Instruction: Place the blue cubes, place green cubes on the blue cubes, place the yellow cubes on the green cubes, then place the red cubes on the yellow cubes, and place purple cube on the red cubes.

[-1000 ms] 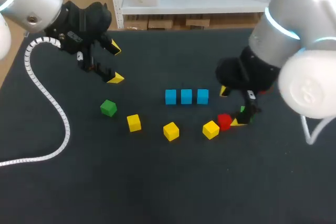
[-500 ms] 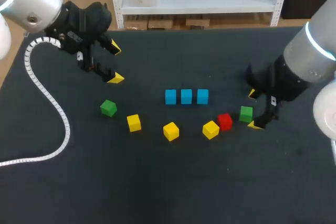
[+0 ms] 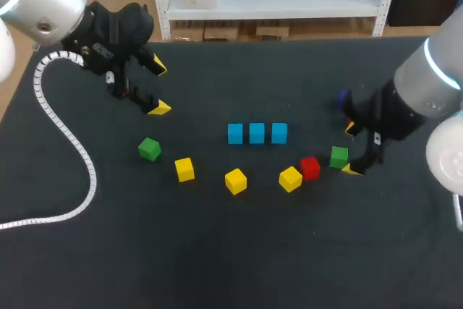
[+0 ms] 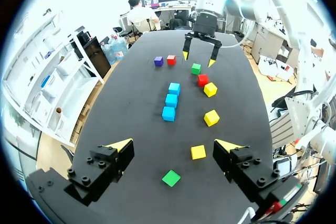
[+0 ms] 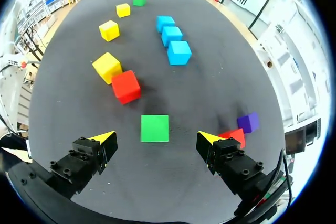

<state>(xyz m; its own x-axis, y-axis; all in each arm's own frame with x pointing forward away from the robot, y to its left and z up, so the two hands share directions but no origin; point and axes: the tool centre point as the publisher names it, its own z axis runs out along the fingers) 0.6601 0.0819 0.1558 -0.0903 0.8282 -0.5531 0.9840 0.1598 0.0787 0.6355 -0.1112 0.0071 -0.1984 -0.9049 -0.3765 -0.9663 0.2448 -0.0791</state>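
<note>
Three blue cubes (image 3: 257,133) stand in a row at the table's middle. In front of them lie three yellow cubes (image 3: 235,181), a red cube (image 3: 309,168) and a green cube (image 3: 338,157). My right gripper (image 3: 351,149) is open just right of that green cube (image 5: 155,128), which lies on the table ahead of and between the fingertips, untouched. A purple cube (image 5: 248,121) and a second red cube (image 5: 232,136) sit beside its one finger. My left gripper (image 3: 159,87) hangs open and empty at the far left, above a second green cube (image 3: 149,149).
The left arm's white coiled cable (image 3: 69,142) loops over the table's left part. The table's front half holds no objects.
My right gripper has drawn back to the right, off the green cube, which now lies free next to the red cube. The left arm has not moved.
</note>
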